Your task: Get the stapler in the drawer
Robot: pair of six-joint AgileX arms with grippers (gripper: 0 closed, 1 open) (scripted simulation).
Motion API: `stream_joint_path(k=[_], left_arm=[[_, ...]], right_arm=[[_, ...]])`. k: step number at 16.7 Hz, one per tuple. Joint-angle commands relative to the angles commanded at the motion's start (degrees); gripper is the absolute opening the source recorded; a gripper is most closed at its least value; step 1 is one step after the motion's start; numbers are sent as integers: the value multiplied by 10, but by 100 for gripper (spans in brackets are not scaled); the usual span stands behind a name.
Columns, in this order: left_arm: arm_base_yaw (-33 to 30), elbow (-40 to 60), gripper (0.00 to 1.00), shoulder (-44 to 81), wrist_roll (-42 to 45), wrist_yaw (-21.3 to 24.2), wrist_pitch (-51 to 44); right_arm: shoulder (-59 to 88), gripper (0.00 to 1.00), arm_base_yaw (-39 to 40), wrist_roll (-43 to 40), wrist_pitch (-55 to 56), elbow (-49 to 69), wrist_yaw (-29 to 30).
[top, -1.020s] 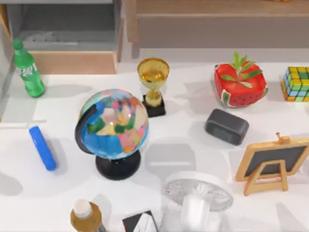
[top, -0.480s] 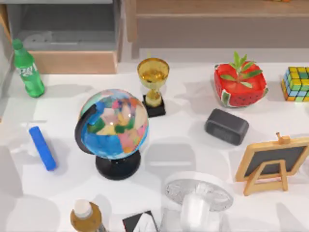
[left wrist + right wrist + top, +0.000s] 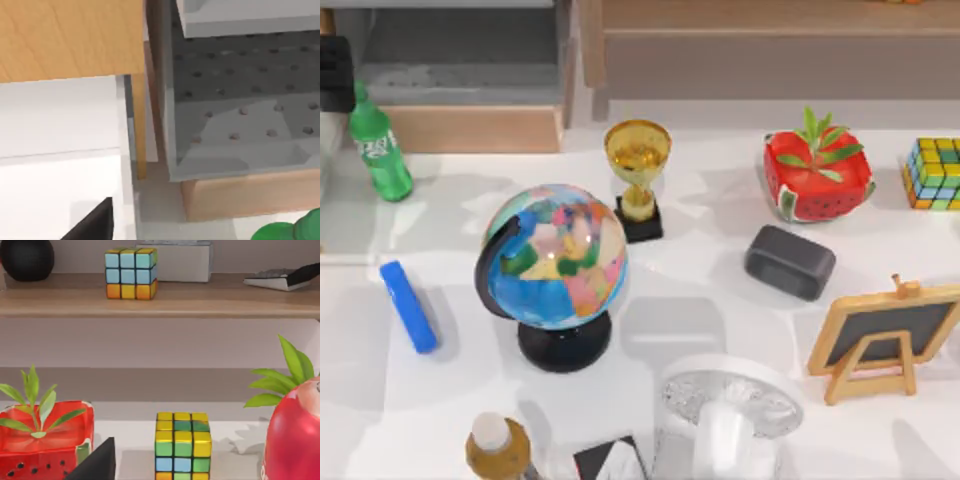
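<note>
The stapler (image 3: 408, 305), a slim bright blue bar, lies flat on the white table at the left, left of the globe. At the back left the drawer (image 3: 460, 128) stands pulled out, its grey floor (image 3: 240, 135) bare behind the tan front panel (image 3: 250, 195). A dark part of my left arm (image 3: 334, 72) shows at the left edge, beside the drawer and above the green bottle, well behind the stapler. In the left wrist view my left gripper (image 3: 92, 225) shows as a black tip. My right gripper (image 3: 95, 462) hangs in front of the colour cube.
A green bottle (image 3: 378, 145) stands between drawer and stapler. A globe (image 3: 555, 270), a gold trophy (image 3: 637, 175), a dark grey block (image 3: 789, 262), a strawberry planter (image 3: 817, 175), a colour cube (image 3: 935, 172) and a small chalkboard easel (image 3: 885, 338) crowd the middle and right. A brown shelf unit (image 3: 770, 45) runs along the back.
A dark part of my left arm has come into sight at the top left edge, next to the drawer. The stapler has not moved.
</note>
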Motion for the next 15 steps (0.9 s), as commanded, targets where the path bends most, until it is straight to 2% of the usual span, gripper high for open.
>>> stream_joint_path(k=[4, 8, 11, 15], left_arm=[[-101, 60, 100, 22, -205, -58, -238], [-155, 87, 100, 58, -370, -112, -432], [-175, 94, 100, 83, -453, -141, -523], [-183, 95, 100, 94, -489, -153, -560]], right_arm=[[0, 100, 0, 0, 0, 0, 0], [0, 100, 0, 0, 0, 0, 0], [0, 100, 0, 0, 0, 0, 0], [0, 100, 0, 0, 0, 0, 0]])
